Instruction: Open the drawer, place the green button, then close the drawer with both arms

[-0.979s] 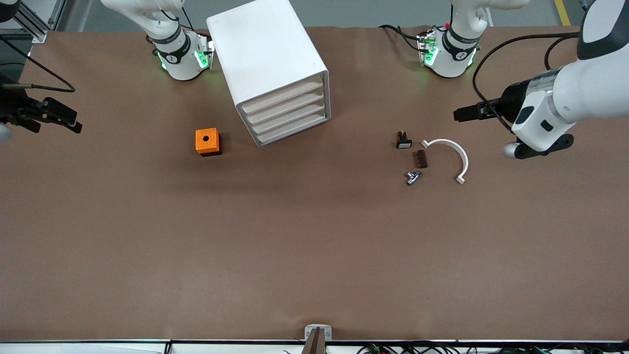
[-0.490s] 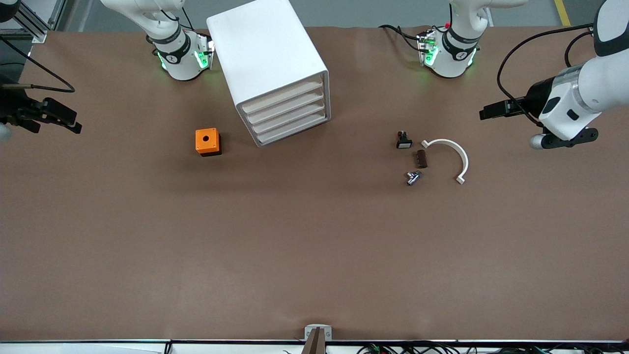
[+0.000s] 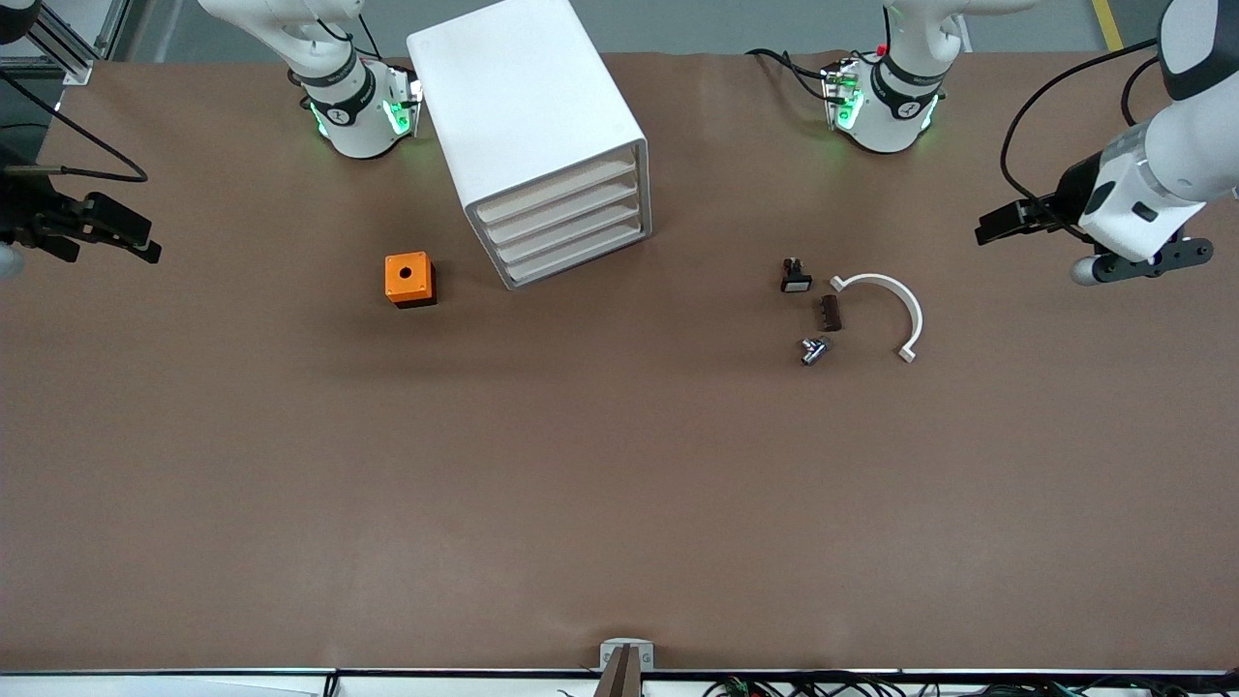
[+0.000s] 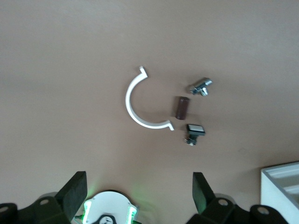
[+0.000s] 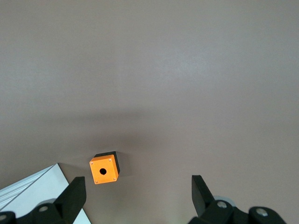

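No green-capped button shows in any view. The white cabinet (image 3: 528,106) stands between the arm bases, and all of its several drawers (image 3: 566,227) are shut; its corner shows in the left wrist view (image 4: 280,186) and the right wrist view (image 5: 28,196). My left gripper (image 3: 997,225) is open and empty, up over the table at the left arm's end, apart from the small parts. My right gripper (image 3: 121,235) is open and empty at the right arm's end and waits. Both wrist views show the jaws wide apart: left gripper (image 4: 138,196), right gripper (image 5: 138,198).
An orange box with a hole (image 3: 408,279) (image 5: 104,170) sits beside the cabinet. Toward the left arm's end lie a black-and-white switch part (image 3: 796,278) (image 4: 195,130), a brown block (image 3: 831,313) (image 4: 181,107), a metal part (image 3: 813,349) (image 4: 201,87) and a white curved piece (image 3: 910,305) (image 4: 131,105).
My left arm has drawn back toward its end of the table, away from the small parts. The right arm and all things on the table have not moved.
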Available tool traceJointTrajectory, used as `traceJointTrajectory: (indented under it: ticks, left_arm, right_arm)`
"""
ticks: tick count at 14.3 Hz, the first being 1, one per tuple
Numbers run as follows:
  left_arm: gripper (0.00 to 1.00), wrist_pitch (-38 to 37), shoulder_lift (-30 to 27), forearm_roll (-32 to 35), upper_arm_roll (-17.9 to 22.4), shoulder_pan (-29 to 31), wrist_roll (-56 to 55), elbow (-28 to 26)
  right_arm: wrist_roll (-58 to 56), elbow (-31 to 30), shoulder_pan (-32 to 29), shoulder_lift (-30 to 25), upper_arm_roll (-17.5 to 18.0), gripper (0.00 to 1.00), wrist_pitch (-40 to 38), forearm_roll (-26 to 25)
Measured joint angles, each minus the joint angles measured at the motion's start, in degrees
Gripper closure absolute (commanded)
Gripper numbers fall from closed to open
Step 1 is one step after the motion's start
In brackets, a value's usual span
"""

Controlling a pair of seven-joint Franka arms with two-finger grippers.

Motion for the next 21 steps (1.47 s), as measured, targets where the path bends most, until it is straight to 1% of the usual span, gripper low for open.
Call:
traceJointTrajectory:
  ticks: [5, 11, 13, 16, 21]
  left_arm:
    - [0.01, 1.24, -2.24, 2.92, -0.09, 0.82, 0.49, 1.05]
    - [0.01, 1.55, -2.64, 2.95, -0.29, 0.8, 0.48, 7.92]
    - [0.01, 1.64, -1.75, 2.95, -0.28, 0.8, 0.47, 10.74]
    - [0.01, 1.72, 1.12, 2.95, -0.32, 0.61, 0.47, 15.28]
    - [0.01, 1.92, 5.62, 2.95, -1.01, -1.07, 0.49, 19.39]
  right_arm:
    - [0.0, -0.01, 0.0, 0.0, 0.08, 0.0, 0.06, 0.0]
    - [-0.01, -0.01, 0.0, 0.0, 0.09, 0.0, 0.59, 0.0]
    - [-0.01, -0.01, 0.0, 0.0, 0.1, 0.0, 0.62, 0.0]
    - [-0.01, -0.01, 0.0, 0.0, 0.1, 0.0, 0.63, 0.0]
    - [-0.01, -0.01, 0.0, 0.0, 0.11, 0.0, 0.65, 0.0]
